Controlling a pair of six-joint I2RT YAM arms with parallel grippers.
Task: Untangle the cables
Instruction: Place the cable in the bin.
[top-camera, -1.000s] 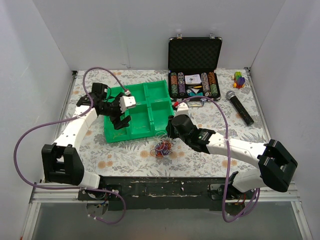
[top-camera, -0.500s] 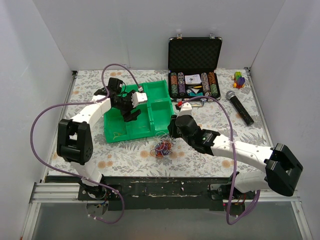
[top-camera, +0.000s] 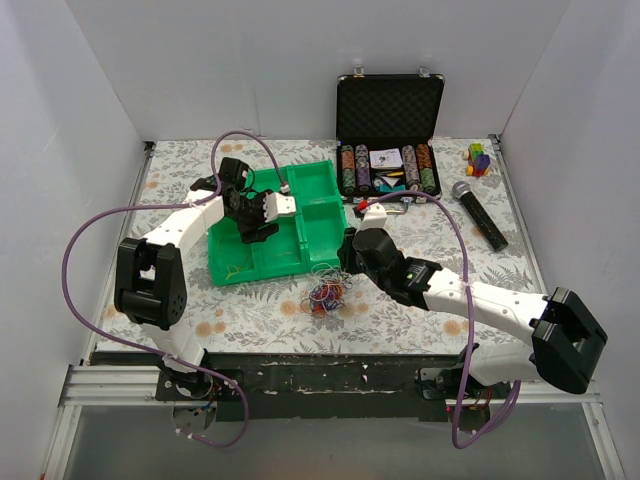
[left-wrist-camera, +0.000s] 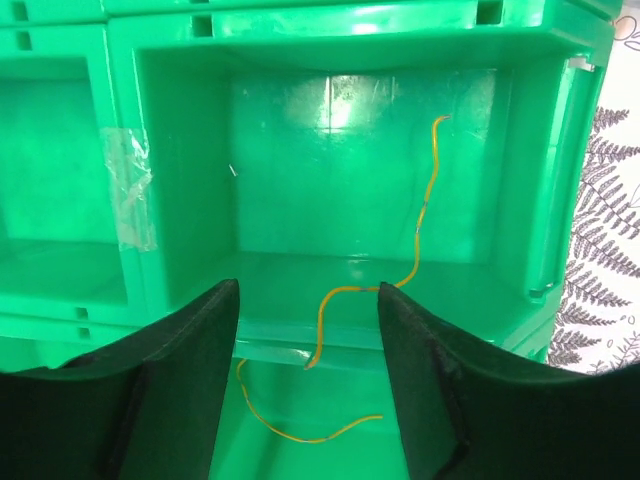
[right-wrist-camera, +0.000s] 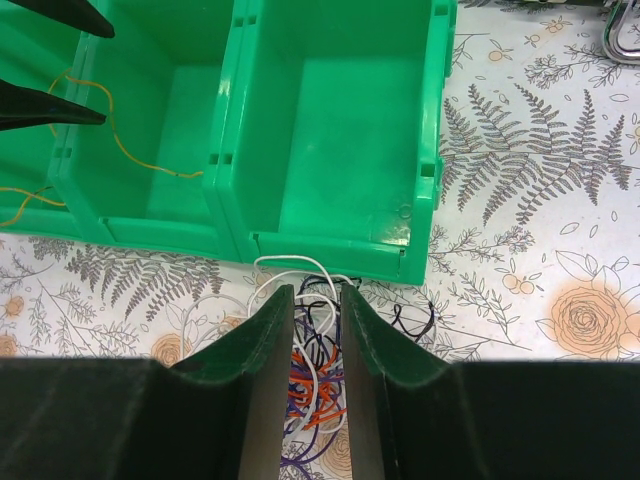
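Risk first. Closing the right gripper (right-wrist-camera: 317, 292) here would likely lift the whole tangle of cables (top-camera: 325, 293) rather than one strand. Poised astride the knot on the table (top-camera: 250, 312), jaws narrowly parted, red, white and blue strands crowding the gap. Pinched strand or none: cannot tell. Pulling on a bunch would probably tighten the knot, not loosen it.

Second risk: snagging the white loop (right-wrist-camera: 283, 259) lying just beside the near wall of the green tray (right-wrist-camera: 330, 248). Could drag the tray, or leave strands hung on its lip.

Third: disturbing what is already sorted. Left gripper (left-wrist-camera: 308, 290) above the tray, released, nothing between the fingers, looking obliquely down at a yellow wire (left-wrist-camera: 428, 190). Closing or sweeping there could hook that wire and carry it back out. Strands far thinner than a finger, so slipping from any grip also plausible.

Containers. Green tray, six compartments.
- From the left wrist: one yellow wire running down the back wall of a compartment and ending at the divider.
- Also from the left wrist: a second yellow wire (left-wrist-camera: 300, 435) on the floor of the nearer compartment.
- From the right wrist: compartment nearest the tangle bare.
- Remaining compartments: nothing discernible from above.

Black case (top-camera: 390, 105) at the far edge, lid up, holding rows of chips (top-camera: 349, 168), well apart from the cables.
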